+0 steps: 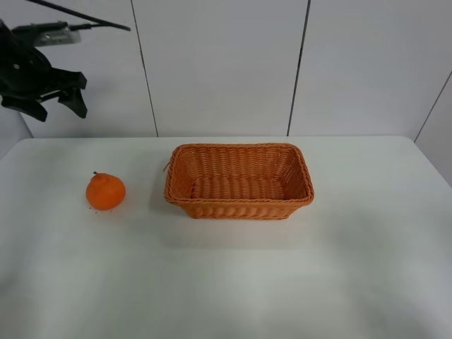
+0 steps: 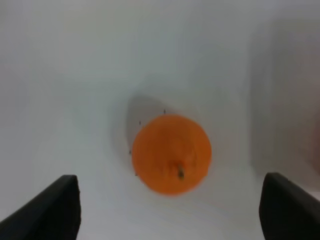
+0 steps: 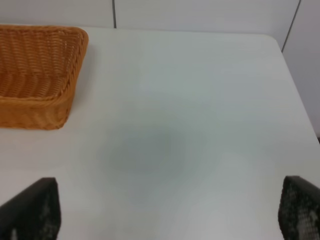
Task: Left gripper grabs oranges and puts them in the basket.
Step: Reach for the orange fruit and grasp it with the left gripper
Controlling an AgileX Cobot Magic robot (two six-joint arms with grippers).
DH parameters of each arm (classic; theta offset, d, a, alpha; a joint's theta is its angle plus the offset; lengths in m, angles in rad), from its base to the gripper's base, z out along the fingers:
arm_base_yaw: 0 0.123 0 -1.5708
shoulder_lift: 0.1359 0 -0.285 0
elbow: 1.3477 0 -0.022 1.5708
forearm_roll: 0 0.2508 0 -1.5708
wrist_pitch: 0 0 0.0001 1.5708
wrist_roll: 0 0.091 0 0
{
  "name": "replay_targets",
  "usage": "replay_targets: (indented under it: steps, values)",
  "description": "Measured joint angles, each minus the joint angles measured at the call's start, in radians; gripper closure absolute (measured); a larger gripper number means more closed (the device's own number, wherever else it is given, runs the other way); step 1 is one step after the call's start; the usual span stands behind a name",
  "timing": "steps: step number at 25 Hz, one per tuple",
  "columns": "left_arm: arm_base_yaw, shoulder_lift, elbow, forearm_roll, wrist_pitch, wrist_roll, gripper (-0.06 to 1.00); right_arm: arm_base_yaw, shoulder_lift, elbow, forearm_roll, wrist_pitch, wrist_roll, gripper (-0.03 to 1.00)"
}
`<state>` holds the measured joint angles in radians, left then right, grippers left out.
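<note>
The orange (image 1: 106, 191) sits on the white table to the left of the basket (image 1: 239, 181), with its stem up. The basket is empty. My left gripper (image 1: 55, 104) hangs high above the table's far left corner, open and empty, well above the orange. In the left wrist view the orange (image 2: 171, 153) lies on the table between the two spread fingertips (image 2: 50, 210), far below them. My right gripper (image 3: 165, 215) is open over bare table, to the right of the basket (image 3: 37, 75); it is out of the exterior view.
The white table (image 1: 233, 275) runs wide in front of and to the right of the basket. A pale panelled wall stands behind it. The table's right edge shows in the right wrist view (image 3: 300, 115).
</note>
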<state>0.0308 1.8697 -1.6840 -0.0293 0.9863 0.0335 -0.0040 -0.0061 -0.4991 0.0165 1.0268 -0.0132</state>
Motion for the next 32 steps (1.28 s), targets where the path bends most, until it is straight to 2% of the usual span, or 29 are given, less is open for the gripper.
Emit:
replay_targets:
  steps: [9,19,23,28,32]
  values:
    - [0.000,0.207,-0.026,0.000,-0.013,0.000,0.11,0.000,0.000,0.000,0.000,0.000,0.000,0.27]
    - [0.000,0.274,-0.008,-0.001,0.009,0.000,0.11,0.000,0.000,0.000,0.000,0.000,0.000,0.27]
    - [0.000,0.276,-0.007,-0.034,0.031,0.001,0.11,0.000,0.000,0.000,0.000,0.000,0.000,0.27]
    - [-0.051,0.277,-0.007,-0.046,0.034,0.046,0.11,0.000,0.000,0.000,0.000,0.000,0.000,0.27]
    - [-0.105,0.281,-0.007,0.000,0.010,0.053,0.11,0.000,0.000,0.000,0.000,0.000,0.000,0.27]
